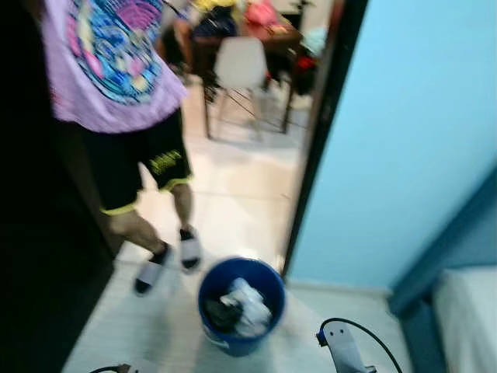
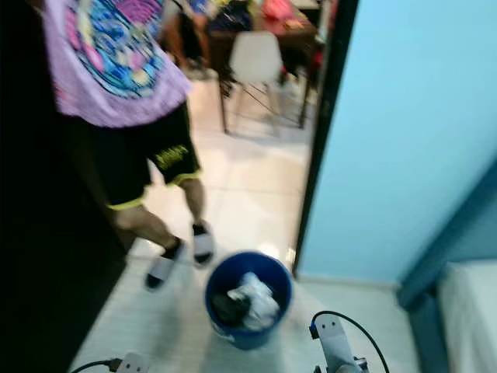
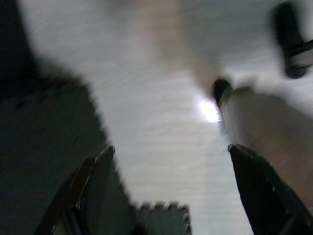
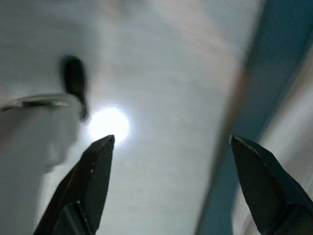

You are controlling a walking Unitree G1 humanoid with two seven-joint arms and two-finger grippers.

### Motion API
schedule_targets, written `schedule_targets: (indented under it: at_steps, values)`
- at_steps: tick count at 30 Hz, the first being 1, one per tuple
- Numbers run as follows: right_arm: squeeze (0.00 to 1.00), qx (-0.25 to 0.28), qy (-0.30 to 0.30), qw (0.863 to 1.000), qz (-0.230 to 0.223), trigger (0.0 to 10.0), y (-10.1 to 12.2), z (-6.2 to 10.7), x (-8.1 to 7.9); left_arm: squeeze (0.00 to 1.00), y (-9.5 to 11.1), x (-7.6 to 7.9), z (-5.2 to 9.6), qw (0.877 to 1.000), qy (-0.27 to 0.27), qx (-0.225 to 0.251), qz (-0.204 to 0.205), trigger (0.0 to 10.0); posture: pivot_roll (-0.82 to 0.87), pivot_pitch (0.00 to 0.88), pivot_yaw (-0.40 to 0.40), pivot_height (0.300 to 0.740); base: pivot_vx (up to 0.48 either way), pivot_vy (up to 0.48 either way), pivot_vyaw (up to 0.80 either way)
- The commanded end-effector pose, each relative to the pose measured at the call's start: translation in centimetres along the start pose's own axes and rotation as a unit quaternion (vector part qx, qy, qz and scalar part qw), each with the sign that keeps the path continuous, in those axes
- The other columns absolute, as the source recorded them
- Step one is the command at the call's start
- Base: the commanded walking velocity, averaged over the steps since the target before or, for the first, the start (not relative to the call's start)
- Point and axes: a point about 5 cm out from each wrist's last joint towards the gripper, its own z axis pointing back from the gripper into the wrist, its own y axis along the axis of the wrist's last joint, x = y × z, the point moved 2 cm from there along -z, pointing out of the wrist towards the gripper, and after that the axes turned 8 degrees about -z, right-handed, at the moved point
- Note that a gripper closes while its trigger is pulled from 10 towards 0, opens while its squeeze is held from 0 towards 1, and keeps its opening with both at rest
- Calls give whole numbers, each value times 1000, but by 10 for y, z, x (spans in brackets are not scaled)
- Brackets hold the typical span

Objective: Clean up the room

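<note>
A blue bucket (image 1: 241, 305) stands on the pale floor just ahead of me, near a doorway, holding white and dark crumpled clothes (image 1: 247, 305). The top of my right arm (image 1: 342, 348) shows at the bottom edge, to the right of the bucket. In the left wrist view my left gripper (image 3: 171, 161) is open above the floor with nothing between its fingers. The right wrist view shows my right gripper (image 4: 171, 156) open too, hanging over bare floor beside a blue strip.
A person in a purple shirt, black shorts and white sandals (image 1: 124, 116) stands just left of the bucket. A black door frame (image 1: 314, 148) and light blue wall (image 1: 404, 140) lie right. A bed corner (image 1: 466, 318) sits far right. A white chair (image 1: 241, 66) and table stand beyond.
</note>
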Motion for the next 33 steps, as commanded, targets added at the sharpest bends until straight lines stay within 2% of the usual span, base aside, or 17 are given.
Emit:
schedule_targets:
  at_steps: [1, 4, 6, 11, 12, 26, 33]
  values:
    - [0, 5, 7, 1000, -12, 10000, 4, 0, -6, 0, -8, -1, 1, 1000, -1, -13, -5, 10000, 26, 83, -35, 740, -341, 0, -756]
    - [0, 19, 2, 1000, -18, 10000, 13, 0, -3, 0, -5, 0, 0, 1000, -1, -9, -2, 10000, 27, 81, -36, 740, 0, 0, -750]
    - [0, 35, -7, 999, -21, 10000, 25, 0, 5, 0, -3, 1, 0, 1000, -2, -6, -2, 10000, 26, 79, -36, 740, 0, 0, -750]
    - [0, 47, -14, 998, -26, 10000, 35, 1, 8, 0, -3, 1, 0, 1000, -3, -5, -4, 10000, 25, 76, -35, 740, 0, 0, -750]
    - [0, 55, -18, 998, -29, 10000, 43, 1, 9, 0, -3, 2, 0, 1000, -5, -4, -6, 10000, 27, 76, -36, 740, 0, 0, -750]
    - [0, 66, -29, 997, -37, 10000, 54, 2, 7, 0, -6, 3, 1, 1000, -14, 0, -18, 10000, 26, 78, -35, 740, 0, 0, -745]
    - [0, 63, -32, 997, -34, 10000, 53, 2, 6, 0, 1, 6, 0, 1000, -21, 11, -15, 10000, 26, 79, -34, 740, 0, 0, -744]
